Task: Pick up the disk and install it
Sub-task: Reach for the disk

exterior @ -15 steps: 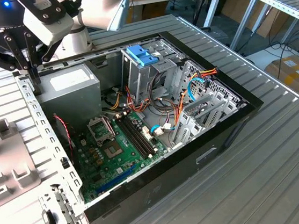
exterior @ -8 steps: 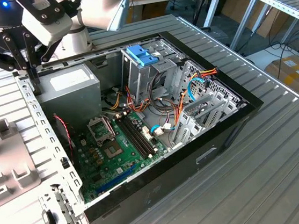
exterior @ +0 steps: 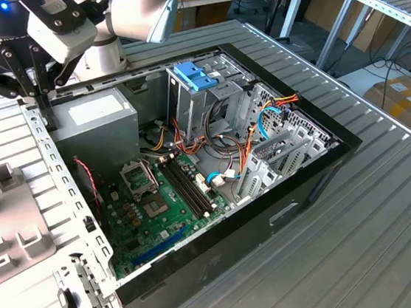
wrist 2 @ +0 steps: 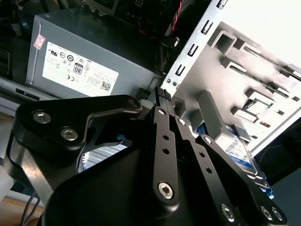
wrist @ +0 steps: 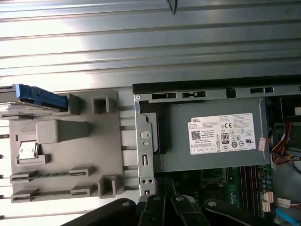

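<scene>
One flat dark disk with bright blue plastic rails (wrist: 40,96) is being held in one grey plastic holder (wrist: 101,146) in the first wrist view. One open black computer case (exterior: 272,213) is being shown in the exterior view, with the holder at the exterior view's left. One black gripper (wrist 2: 162,94) is being held shut, empty, by the grey power box (wrist: 211,155).

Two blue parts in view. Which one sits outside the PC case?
The disk: its blue rail shows on the grey fixture beside the case. The lighter blue bracket sits atop the drive cage inside the case.
</scene>
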Controlling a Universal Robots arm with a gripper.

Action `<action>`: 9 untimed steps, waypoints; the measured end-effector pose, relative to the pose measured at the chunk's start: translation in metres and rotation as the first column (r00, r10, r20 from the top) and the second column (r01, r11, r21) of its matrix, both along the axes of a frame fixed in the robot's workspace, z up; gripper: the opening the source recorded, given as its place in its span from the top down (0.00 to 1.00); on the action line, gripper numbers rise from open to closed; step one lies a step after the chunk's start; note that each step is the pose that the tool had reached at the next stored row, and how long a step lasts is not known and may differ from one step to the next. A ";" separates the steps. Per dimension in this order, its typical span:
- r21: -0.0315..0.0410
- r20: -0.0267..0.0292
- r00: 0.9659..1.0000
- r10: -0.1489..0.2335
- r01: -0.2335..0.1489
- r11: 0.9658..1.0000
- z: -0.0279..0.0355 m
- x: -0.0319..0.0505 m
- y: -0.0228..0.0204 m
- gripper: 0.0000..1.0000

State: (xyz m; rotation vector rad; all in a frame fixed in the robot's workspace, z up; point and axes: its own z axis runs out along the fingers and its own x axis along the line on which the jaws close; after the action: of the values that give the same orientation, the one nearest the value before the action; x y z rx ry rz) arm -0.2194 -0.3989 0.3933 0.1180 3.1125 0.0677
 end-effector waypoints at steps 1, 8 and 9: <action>0.000 0.000 1.000 0.000 0.000 1.000 0.0000 -0.0002 0.0000 0.89; 0.000 0.000 1.000 0.000 0.000 1.000 0.0000 -0.0021 0.0000 0.89; 0.000 0.000 1.000 0.000 0.000 1.000 0.0000 -0.0024 0.0000 0.89</action>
State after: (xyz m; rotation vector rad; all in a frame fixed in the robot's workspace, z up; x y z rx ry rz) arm -0.2218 -0.3989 0.3933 0.1180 3.1124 0.0677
